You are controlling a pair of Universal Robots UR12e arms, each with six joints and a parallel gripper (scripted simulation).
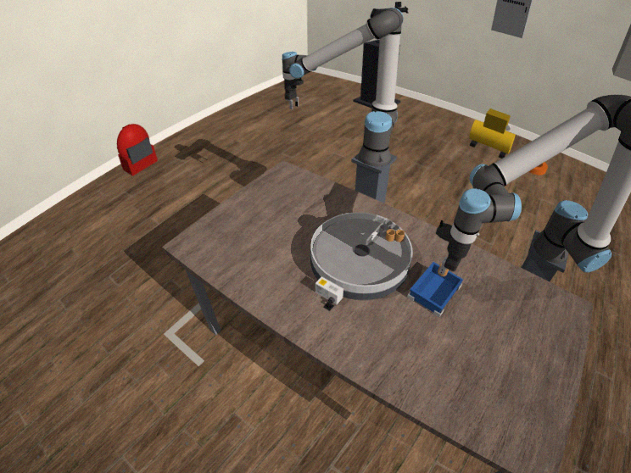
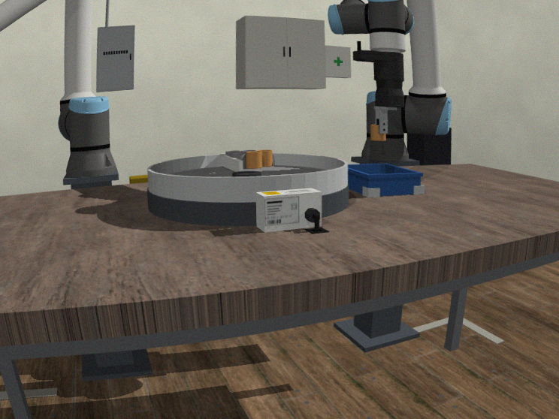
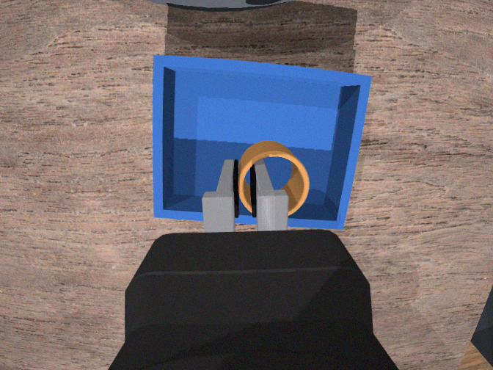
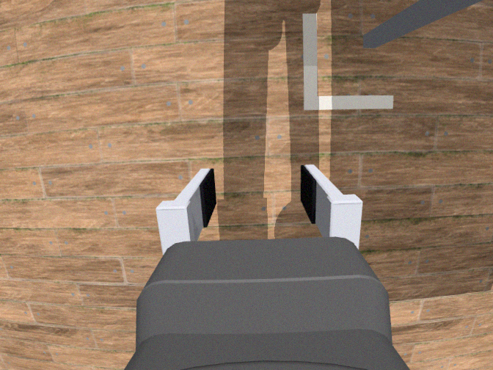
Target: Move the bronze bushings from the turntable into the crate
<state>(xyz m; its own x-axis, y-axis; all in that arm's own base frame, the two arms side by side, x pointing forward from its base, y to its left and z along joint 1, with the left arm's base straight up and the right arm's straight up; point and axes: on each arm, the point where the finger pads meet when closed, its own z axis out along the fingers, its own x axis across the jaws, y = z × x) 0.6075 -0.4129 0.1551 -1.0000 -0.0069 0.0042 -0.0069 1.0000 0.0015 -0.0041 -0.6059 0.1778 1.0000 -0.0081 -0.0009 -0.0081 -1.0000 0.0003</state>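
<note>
A: What stands on the table (image 1: 458, 356) (image 2: 135, 261) (image 3: 79, 159)?

B: Largest, the turntable (image 1: 366, 289) (image 2: 198, 187) (image 3: 222, 4). In the top view, two bronze bushings (image 1: 390, 235) (image 2: 253, 160) occupy its far right, near grey steel bushings (image 1: 391, 224) (image 2: 234, 153) and an upright divider (image 1: 374, 235) (image 2: 230, 161).

A: And right of it?

B: The blue crate (image 1: 432, 289) (image 2: 392, 185) (image 3: 258, 119), level, with pale corner guides (image 1: 438, 312) (image 2: 371, 191). A white box (image 1: 330, 290) (image 2: 284, 216) stands at the turntable's near side.

A: The jaws?

B: Left gripper (image 1: 444, 265) (image 2: 380, 131) (image 3: 245, 189): pinching the wall of a bronze bushing (image 1: 445, 274) (image 2: 376, 134) (image 3: 258, 149) above the crate. Right gripper (image 1: 293, 105) (image 4: 258, 194): spread, far left.
</note>
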